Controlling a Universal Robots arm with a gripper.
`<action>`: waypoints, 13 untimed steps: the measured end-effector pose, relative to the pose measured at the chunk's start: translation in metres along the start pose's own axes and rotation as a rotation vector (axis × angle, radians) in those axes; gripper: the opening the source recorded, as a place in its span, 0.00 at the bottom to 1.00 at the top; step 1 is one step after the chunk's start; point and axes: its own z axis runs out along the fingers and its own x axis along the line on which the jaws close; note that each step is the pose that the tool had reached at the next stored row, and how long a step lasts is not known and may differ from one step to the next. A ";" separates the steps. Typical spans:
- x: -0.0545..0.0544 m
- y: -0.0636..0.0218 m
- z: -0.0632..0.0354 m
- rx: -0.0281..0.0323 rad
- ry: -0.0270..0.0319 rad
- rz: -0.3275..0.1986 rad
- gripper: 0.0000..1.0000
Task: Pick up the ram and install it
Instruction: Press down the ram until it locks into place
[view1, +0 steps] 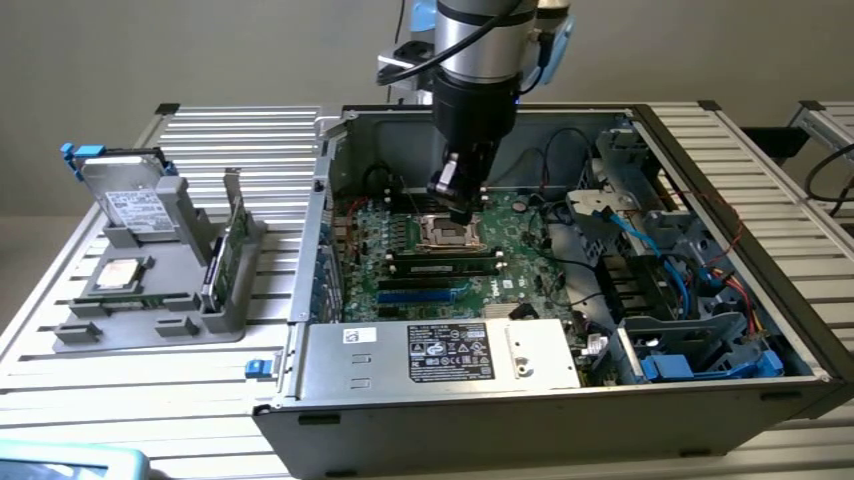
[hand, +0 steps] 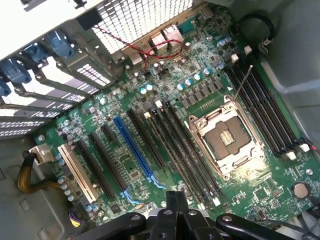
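In the exterior view the ram (view1: 446, 267), a thin green stick with dark chips, stands along the black slots (view1: 445, 254) just in front of the CPU socket (view1: 445, 232); it looks seated in a slot. My gripper (view1: 462, 212) hangs low inside the open computer case (view1: 534, 420), over the socket's far edge, apart from the ram. It is shut and holds nothing. In the wrist view the shut gripper (hand: 175, 199) hovers above the motherboard (hand: 210, 65) beside the long black slots (hand: 187, 160) and the CPU socket (hand: 225, 137); there I cannot tell the ram from the slots.
A grey tray (view1: 154, 325) on the exterior view's left holds a hard drive (view1: 131, 200), a chip (view1: 120, 272) and a green card with a metal bracket (view1: 224, 250). The power supply (view1: 441, 355), drive cage (view1: 694, 350) and loose cables (view1: 607, 215) crowd the case.
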 end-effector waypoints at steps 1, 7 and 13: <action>0.000 0.0000 0.0001 0.0001 0.0001 0.018 0.11; 0.000 0.0000 0.0007 0.0003 0.0003 0.126 0.11; 0.000 0.0000 0.0011 0.0005 0.0005 0.233 0.11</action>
